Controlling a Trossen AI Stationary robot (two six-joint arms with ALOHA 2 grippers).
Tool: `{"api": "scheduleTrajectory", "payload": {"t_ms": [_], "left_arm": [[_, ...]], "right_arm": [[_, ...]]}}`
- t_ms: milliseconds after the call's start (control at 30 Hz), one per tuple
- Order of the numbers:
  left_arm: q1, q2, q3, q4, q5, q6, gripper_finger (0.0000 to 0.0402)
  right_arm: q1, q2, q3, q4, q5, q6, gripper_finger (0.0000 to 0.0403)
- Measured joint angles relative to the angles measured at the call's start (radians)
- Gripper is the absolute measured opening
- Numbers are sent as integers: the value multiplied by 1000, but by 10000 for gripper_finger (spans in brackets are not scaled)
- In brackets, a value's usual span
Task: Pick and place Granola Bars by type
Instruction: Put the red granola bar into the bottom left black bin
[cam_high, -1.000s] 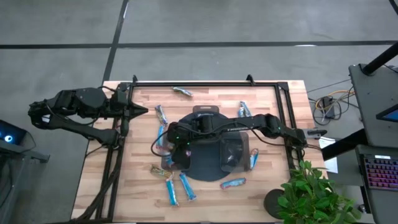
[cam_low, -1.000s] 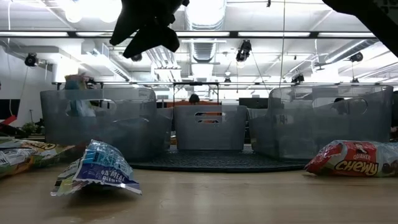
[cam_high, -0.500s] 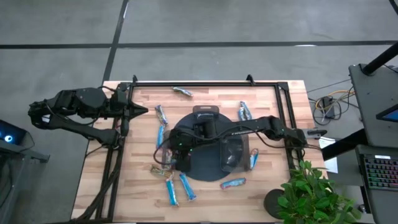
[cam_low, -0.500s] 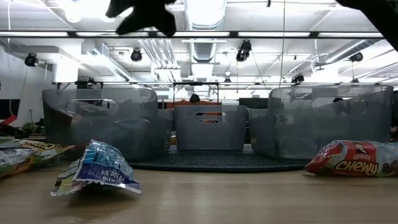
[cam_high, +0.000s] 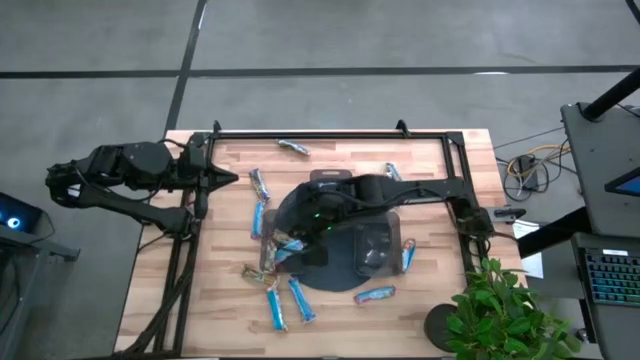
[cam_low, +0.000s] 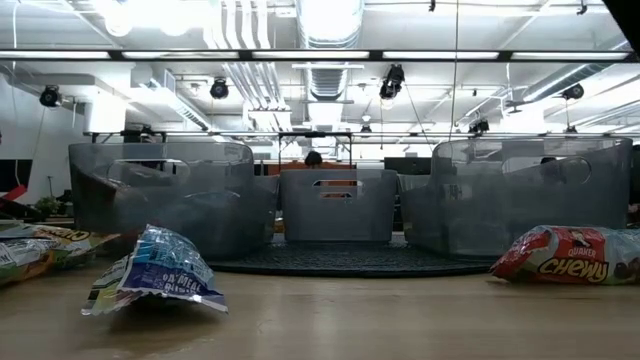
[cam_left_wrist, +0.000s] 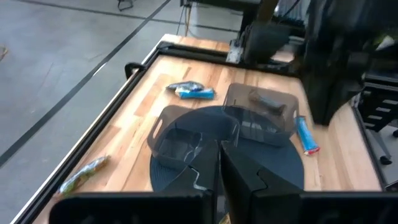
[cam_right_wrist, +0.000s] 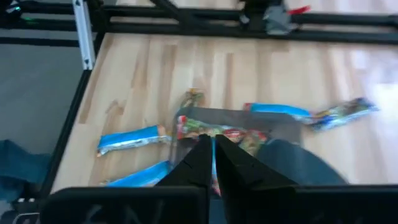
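Over tray (cam_high: 335, 272) | right gripper (cam_high: 297, 243) clenched, empty | one bin (cam_right_wrist: 236, 127) holds bars | most Granola Bars (cam_high: 290, 297) unsorted on table (cam_high: 440, 160) | left gripper (cam_high: 228, 178) clenched, parked

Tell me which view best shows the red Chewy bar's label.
Low view: the red Chewy bar lies side-on with its lettering readable. The high view shows it small, near the dark round tray. Neither wrist view clearly shows it.

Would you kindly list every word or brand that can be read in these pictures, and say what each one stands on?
"Chewy": on the red wrapper lying at the right of the table in the low view; the small word above it is "Quaker".
Print on the blue and white wrapper in the low view: too crumpled and blurred to read.
Wrappers in the high view and wrist views: too small to read.
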Motion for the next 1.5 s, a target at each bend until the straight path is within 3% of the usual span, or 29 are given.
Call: {"api": "scheduleTrajectory", "payload": {"t_ms": [367,733,1000,1200,1500], "left_arm": [[0,-93,-123,40,-12,-18,0],[0,-143,-177,-165,-17,-149,0],[0,-127,-293,-113,27,-397,0],[0,-124,-439,-62,32,-578,0],[0,-119,-621,116,16,-990,0]], "right_arm": [[0,-152,-3,-88,106,-8,8],[0,-258,-3,-232,238,32,8],[0,-279,-3,-272,326,59,8],[0,-279,-4,-284,332,60,8],[0,-279,-4,-285,331,-1,8]]}}
